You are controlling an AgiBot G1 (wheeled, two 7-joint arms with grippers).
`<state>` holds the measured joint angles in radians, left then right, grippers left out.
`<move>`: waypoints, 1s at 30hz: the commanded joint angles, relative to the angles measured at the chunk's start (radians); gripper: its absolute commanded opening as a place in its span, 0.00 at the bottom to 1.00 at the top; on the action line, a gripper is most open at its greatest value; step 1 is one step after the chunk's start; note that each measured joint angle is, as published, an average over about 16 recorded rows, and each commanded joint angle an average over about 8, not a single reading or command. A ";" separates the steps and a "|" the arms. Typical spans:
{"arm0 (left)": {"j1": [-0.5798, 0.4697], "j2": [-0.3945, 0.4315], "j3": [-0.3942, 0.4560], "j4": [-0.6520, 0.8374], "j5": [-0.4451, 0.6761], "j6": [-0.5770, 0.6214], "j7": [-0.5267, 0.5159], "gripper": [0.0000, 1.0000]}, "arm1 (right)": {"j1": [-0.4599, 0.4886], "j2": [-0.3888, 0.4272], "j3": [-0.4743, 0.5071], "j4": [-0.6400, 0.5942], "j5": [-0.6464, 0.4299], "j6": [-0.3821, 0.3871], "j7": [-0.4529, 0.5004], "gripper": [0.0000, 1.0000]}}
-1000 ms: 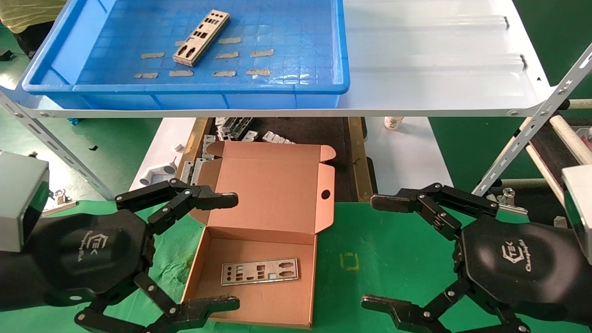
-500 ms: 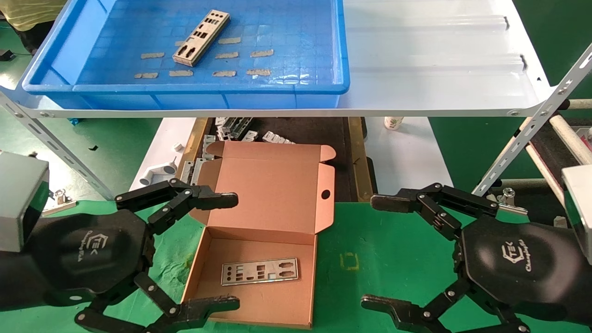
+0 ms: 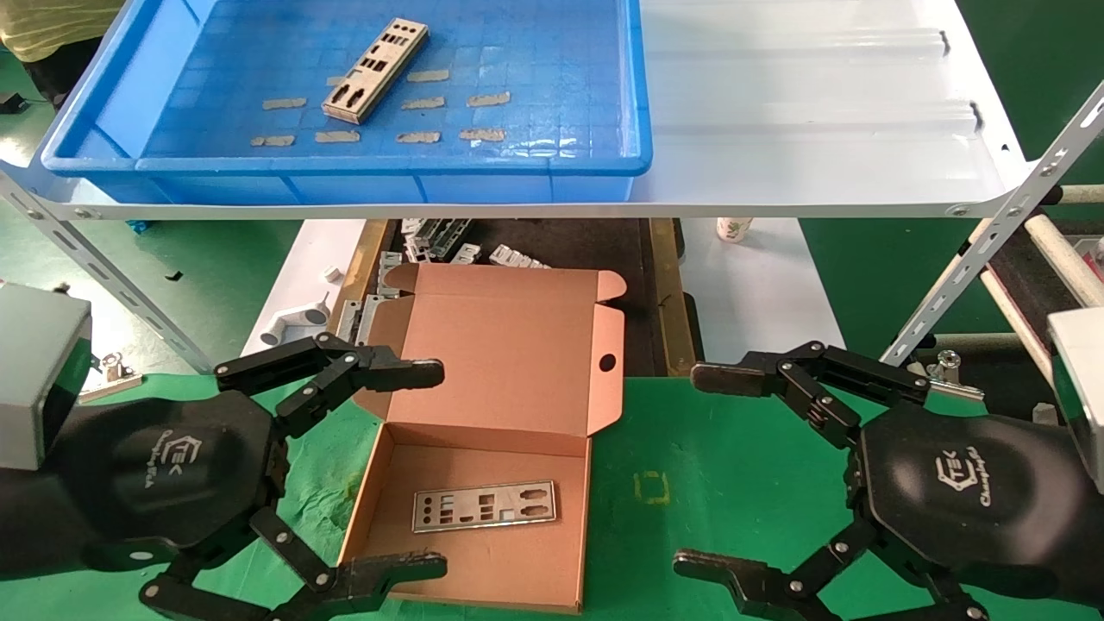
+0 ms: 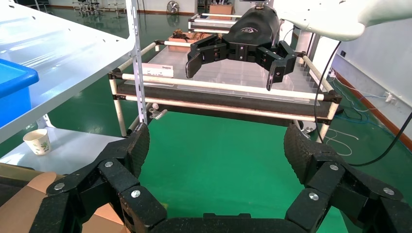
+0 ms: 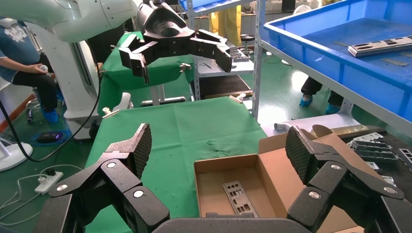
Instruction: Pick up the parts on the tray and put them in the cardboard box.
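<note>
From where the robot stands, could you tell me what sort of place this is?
Probably a factory-style packing station: a white metal shelf holds a blue tray with a punched metal plate, an open cardboard box sits on green matting, and grey brackets lie behind.

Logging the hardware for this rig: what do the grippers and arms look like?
Both the left gripper and right gripper are matte black, rounded hexagonal housings with a white TEK logo, linkage jaws joined by silver screws, and textured pads. Grey box at each wrist. White arm shells, black cable.
</note>
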<state>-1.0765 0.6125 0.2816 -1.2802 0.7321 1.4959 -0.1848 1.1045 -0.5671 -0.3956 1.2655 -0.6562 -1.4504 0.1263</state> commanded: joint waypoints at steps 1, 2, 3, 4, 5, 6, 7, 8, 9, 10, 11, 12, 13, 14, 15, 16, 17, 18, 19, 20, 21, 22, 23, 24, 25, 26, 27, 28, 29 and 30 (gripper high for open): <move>0.000 0.000 0.000 0.000 0.000 0.000 0.000 1.00 | 0.000 0.000 0.000 0.000 0.000 0.000 0.000 1.00; 0.000 0.000 0.000 0.000 0.000 0.000 0.000 1.00 | 0.000 0.000 0.000 0.000 0.000 0.000 0.000 1.00; 0.000 0.000 0.000 0.000 0.000 0.000 0.000 1.00 | 0.000 0.000 0.000 0.000 0.000 0.000 0.000 1.00; 0.000 0.000 0.000 0.000 0.000 0.000 0.000 1.00 | 0.000 0.000 0.000 0.000 0.000 0.000 0.000 1.00; 0.000 0.000 0.000 0.000 0.000 0.000 0.000 1.00 | 0.000 0.000 0.000 0.000 0.000 0.000 0.000 1.00; 0.000 0.000 0.000 0.000 0.000 0.000 0.000 1.00 | 0.000 0.000 0.000 0.000 0.000 0.000 0.000 1.00; 0.000 0.000 0.000 0.000 0.000 0.000 0.000 1.00 | 0.000 0.000 0.000 0.000 0.000 0.000 0.000 1.00; 0.000 0.000 0.000 0.000 0.000 0.000 0.000 1.00 | 0.000 0.000 0.000 0.000 0.000 0.000 0.000 1.00; 0.000 0.000 0.000 0.000 0.000 0.000 0.000 1.00 | 0.000 0.000 0.000 0.000 0.000 0.000 0.000 1.00; 0.000 0.000 0.000 0.000 0.000 0.000 0.000 1.00 | 0.000 0.000 0.000 0.000 0.000 0.000 0.000 1.00; 0.000 0.000 0.000 0.000 0.000 0.000 0.000 1.00 | 0.000 0.000 0.000 0.000 0.000 0.000 0.000 1.00; 0.000 0.000 0.000 0.000 0.000 0.000 0.000 1.00 | 0.000 0.000 0.000 0.000 0.000 0.000 0.000 1.00; 0.000 0.000 0.000 0.000 0.000 0.000 0.000 1.00 | 0.000 0.000 0.000 0.000 0.000 0.000 0.000 1.00; 0.000 0.000 0.000 0.000 0.000 0.000 0.000 1.00 | 0.000 0.000 0.000 0.000 0.000 0.000 0.000 1.00; 0.000 0.000 0.000 0.000 0.000 0.000 0.000 1.00 | 0.000 0.000 0.000 0.000 0.000 0.000 0.000 1.00; 0.000 0.000 0.000 0.000 0.000 0.000 0.000 1.00 | 0.000 0.000 0.000 0.000 0.000 0.000 0.000 1.00; 0.000 0.000 0.000 0.000 0.000 0.000 0.000 1.00 | 0.000 0.000 0.000 0.000 0.000 0.000 0.000 1.00; 0.000 0.000 0.000 0.000 0.000 0.000 0.000 1.00 | 0.000 0.000 0.000 0.000 0.000 0.000 0.000 1.00; 0.000 0.000 0.000 0.000 0.000 0.000 0.000 1.00 | 0.000 0.000 0.000 0.000 0.000 0.000 0.000 1.00; 0.000 0.000 0.000 0.000 0.000 0.000 0.000 1.00 | 0.000 0.000 0.000 0.000 0.000 0.000 0.000 1.00; 0.000 0.000 0.000 0.000 0.000 0.000 0.000 1.00 | 0.000 0.000 0.000 0.000 0.000 0.000 0.000 1.00; 0.000 0.000 0.000 0.000 0.000 0.000 0.000 1.00 | 0.000 0.000 0.000 0.000 0.000 0.000 0.000 1.00; 0.000 0.000 0.000 0.000 0.000 0.000 0.000 1.00 | 0.000 0.000 0.000 0.000 0.000 0.000 0.000 1.00; 0.000 0.000 0.000 0.000 0.000 0.000 0.000 1.00 | 0.000 0.000 0.000 0.000 0.000 0.000 0.000 1.00; 0.000 0.000 0.000 0.000 0.000 0.000 0.000 1.00 | 0.000 0.000 0.000 0.000 0.000 0.000 0.000 1.00; 0.000 0.000 0.000 0.000 0.000 0.000 0.000 1.00 | 0.000 0.000 0.000 0.000 0.000 0.000 0.000 1.00; 0.000 0.000 0.000 0.000 0.000 0.000 0.000 1.00 | 0.000 0.000 0.000 0.000 0.000 0.000 0.000 1.00; 0.000 0.000 0.000 0.000 0.000 0.000 0.000 1.00 | 0.000 0.000 0.000 0.000 0.000 0.000 0.000 1.00; 0.000 0.000 0.000 0.000 0.000 0.000 0.000 1.00 | 0.000 0.000 0.000 0.000 0.000 0.000 0.000 1.00; 0.000 0.000 0.000 0.000 0.000 0.000 0.000 1.00 | 0.000 0.000 0.000 0.000 0.000 0.000 0.000 1.00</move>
<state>-1.0765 0.6125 0.2816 -1.2802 0.7321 1.4959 -0.1847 1.1045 -0.5671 -0.3956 1.2655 -0.6562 -1.4504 0.1263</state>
